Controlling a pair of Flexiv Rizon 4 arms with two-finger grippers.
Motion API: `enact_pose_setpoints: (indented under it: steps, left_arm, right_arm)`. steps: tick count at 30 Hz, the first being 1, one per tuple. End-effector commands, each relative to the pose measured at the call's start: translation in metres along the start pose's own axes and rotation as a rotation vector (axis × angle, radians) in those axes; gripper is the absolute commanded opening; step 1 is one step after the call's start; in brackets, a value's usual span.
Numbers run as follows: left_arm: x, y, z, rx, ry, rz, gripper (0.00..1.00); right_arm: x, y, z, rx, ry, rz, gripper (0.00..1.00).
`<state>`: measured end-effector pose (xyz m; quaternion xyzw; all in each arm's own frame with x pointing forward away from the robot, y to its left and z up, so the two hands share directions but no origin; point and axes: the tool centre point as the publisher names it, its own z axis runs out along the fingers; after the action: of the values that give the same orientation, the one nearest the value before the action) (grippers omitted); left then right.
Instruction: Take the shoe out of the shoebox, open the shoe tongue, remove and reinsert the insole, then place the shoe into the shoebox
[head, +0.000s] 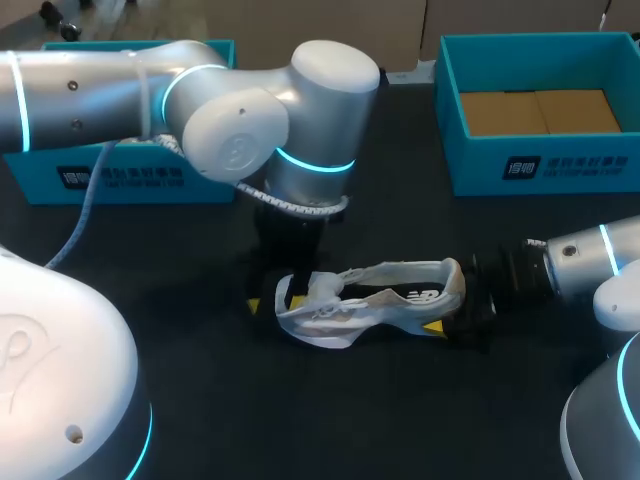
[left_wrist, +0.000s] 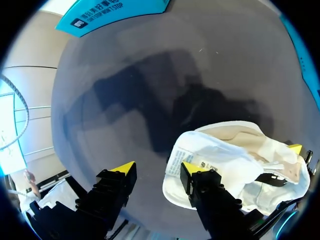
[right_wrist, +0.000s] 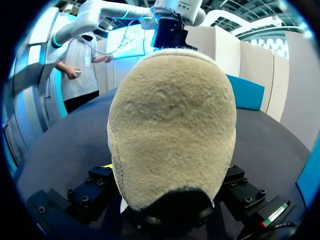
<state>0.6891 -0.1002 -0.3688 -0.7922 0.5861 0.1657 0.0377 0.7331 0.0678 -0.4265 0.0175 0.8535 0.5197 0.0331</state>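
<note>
A white shoe (head: 385, 297) stands upright on the dark table between my two grippers. My right gripper (head: 447, 308) is at the heel, and in the right wrist view the beige fleecy heel (right_wrist: 172, 125) fills the space between its fingers (right_wrist: 97, 182), which press on both sides. My left gripper (head: 268, 302) hangs at the toe end with its fingers apart. In the left wrist view mostly bare table lies between the left gripper's (left_wrist: 158, 169) yellow tips. The folded-out white tongue (left_wrist: 205, 155), with its label showing, lies against one finger.
An open teal shoebox (head: 447, 100) with a cardboard floor stands at the back right. A second teal box (head: 130, 178) sits at the back left, partly behind my left arm. Bare dark table (head: 350, 420) stretches in front of the shoe.
</note>
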Motion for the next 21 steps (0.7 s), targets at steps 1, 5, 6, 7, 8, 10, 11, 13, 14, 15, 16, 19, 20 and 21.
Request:
enact_pose_setpoints:
  steps: [1, 5, 6, 7, 8, 10, 11, 13, 14, 15, 16, 19, 20, 21]
  left_arm:
    - [0.003, 0.003, 0.011, 0.006, -0.015, -0.134, 0.62]
    - [0.002, 0.0, 0.017, -0.01, -0.027, -0.158, 0.62]
    - [0.001, -0.001, 0.017, -0.013, -0.025, -0.163, 0.62]
    - [0.0, -0.002, 0.017, -0.014, -0.025, -0.166, 0.62]
    - [-0.002, -0.002, 0.016, -0.014, -0.023, -0.17, 0.64]
    - [-0.004, -0.002, 0.012, -0.013, -0.016, -0.175, 0.66]
    - [-0.004, -0.002, 0.01, -0.011, -0.012, -0.175, 0.67]
    - [-0.003, 0.0, 0.005, 0.01, -0.005, -0.154, 0.73]
    - [-0.002, 0.002, 0.002, 0.024, -0.004, -0.139, 0.8]
    - [-0.001, 0.004, -0.001, 0.036, 0.0, -0.12, 0.91]
    - [0.0, 0.005, -0.004, 0.055, -0.004, -0.111, 0.98]
    - [0.004, 0.007, -0.01, 0.094, -0.018, -0.087, 1.0]
    - [0.004, 0.007, -0.013, 0.1, -0.019, -0.085, 1.0]
    - [0.004, 0.007, -0.015, 0.103, -0.013, -0.083, 1.0]
  right_arm:
    - [0.0, -0.001, 0.001, 0.003, -0.001, 0.001, 0.0]
    - [0.0, -0.001, 0.001, 0.003, -0.001, 0.001, 0.0]
    - [0.0, -0.001, 0.001, 0.003, -0.001, 0.001, 0.0]
    - [0.0, -0.001, 0.001, 0.003, -0.001, 0.001, 0.0]
    - [0.0, -0.001, 0.001, 0.003, -0.001, 0.001, 0.0]
    - [0.0, -0.001, 0.001, 0.003, -0.001, 0.001, 0.0]
    - [0.0, -0.001, 0.001, 0.003, -0.001, 0.001, 0.0]
    - [0.0, -0.001, 0.001, 0.003, -0.001, 0.001, 0.0]
    - [0.0, -0.001, 0.001, 0.003, -0.001, 0.001, 0.0]
    - [0.0, -0.001, 0.001, 0.003, -0.001, 0.001, 0.0]
    - [0.0, -0.001, 0.001, 0.003, -0.001, 0.001, 0.0]
    - [0.0, -0.001, 0.001, 0.003, -0.001, 0.001, 0.0]
    - [0.0, -0.001, 0.001, 0.003, -0.001, 0.001, 0.0]
    - [0.0, -0.001, 0.001, 0.003, -0.001, 0.001, 0.0]
